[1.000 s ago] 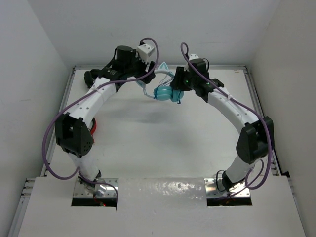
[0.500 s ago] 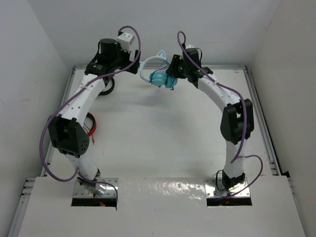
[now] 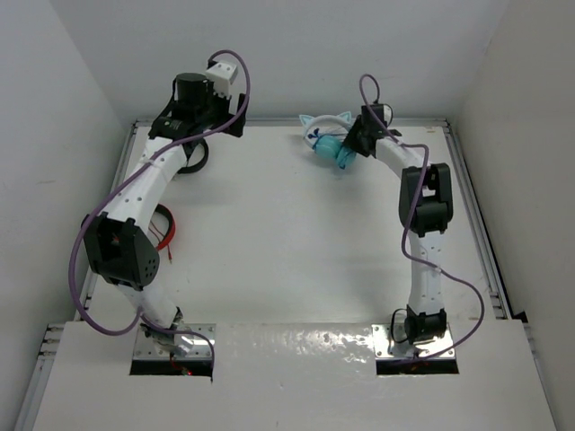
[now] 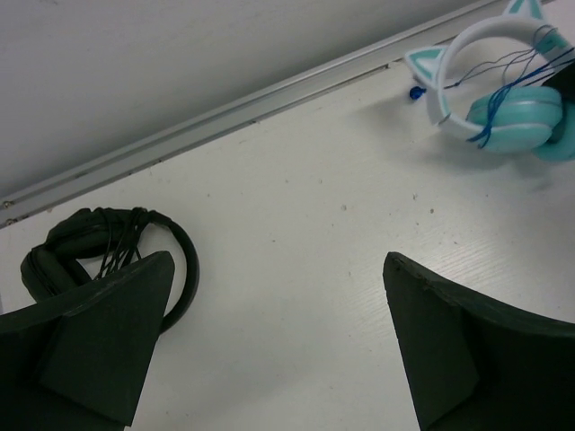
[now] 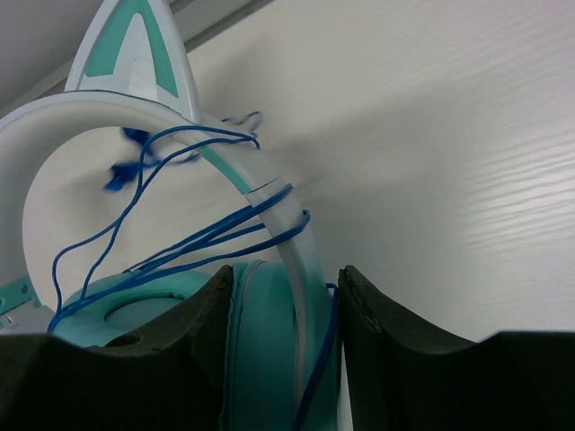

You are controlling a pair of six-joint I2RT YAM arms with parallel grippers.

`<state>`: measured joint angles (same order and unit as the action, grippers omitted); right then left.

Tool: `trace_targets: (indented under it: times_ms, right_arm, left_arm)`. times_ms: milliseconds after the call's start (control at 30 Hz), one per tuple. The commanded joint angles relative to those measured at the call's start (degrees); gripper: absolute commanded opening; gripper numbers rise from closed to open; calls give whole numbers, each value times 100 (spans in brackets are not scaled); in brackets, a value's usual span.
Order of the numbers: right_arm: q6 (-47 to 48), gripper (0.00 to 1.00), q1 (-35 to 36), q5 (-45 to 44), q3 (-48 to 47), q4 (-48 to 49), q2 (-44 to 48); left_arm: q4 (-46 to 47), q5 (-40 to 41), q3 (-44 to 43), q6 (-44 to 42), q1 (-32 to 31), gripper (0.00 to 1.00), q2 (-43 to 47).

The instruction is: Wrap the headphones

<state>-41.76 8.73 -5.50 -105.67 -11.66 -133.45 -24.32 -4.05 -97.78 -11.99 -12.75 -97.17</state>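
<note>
The teal round-cupped headphones with a pale cat-ear headband [image 3: 325, 136] are at the far edge of the white desk [image 3: 287, 242], right of centre, with thin blue cable looped across the band. The right end effector [image 5: 283, 292] pinches one cup and the band beside it. The left end effector [image 4: 278, 269] is spread wide and holds nothing, near matte black headphones [image 4: 85, 238] at the far left.

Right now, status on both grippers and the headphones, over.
Left gripper open, empty. Right gripper shut on the headphones, cable looped round them. Black headphones far left, not in the way.
</note>
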Motion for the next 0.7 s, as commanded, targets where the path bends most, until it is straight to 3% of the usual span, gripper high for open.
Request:
trace_targets:
  times_ms: [0, 300, 333, 400, 433, 500, 600, 667]
  right_arm:
    - [-377, 0, -293, -311, -279, 402, 126]
    - [-623, 0, -565, -645, -1104, 225, -690]
    - [-684, 7, -583, -785, -1175, 208, -752]
    - [-720, 33, -618, -883, -1377, 208, -884]
    - [-702, 65, -662, -883, -1499, 199, -911]
    - [-693, 98, -723, -883, -1553, 16, -824]
    - [-475, 99, -794, -1136, -1283, -328, -29]
    - [-141, 99, -829, -1339, -414, -224, 632]
  left_arm:
    - [67, 19, 39, -49, 45, 100, 198]
    - [94, -34, 48, 12, 54, 100, -4]
    - [85, -25, 57, 21, 45, 100, -13]
    - [59, -43, 40, 21, 54, 100, -22]
    - [32, -60, 48, 30, 45, 100, -22]
    - [-46, -78, 48, 30, 54, 100, -13]
    - [-213, -104, 31, 56, 54, 100, 48]
    - [-301, -104, 57, 21, 54, 100, 110]
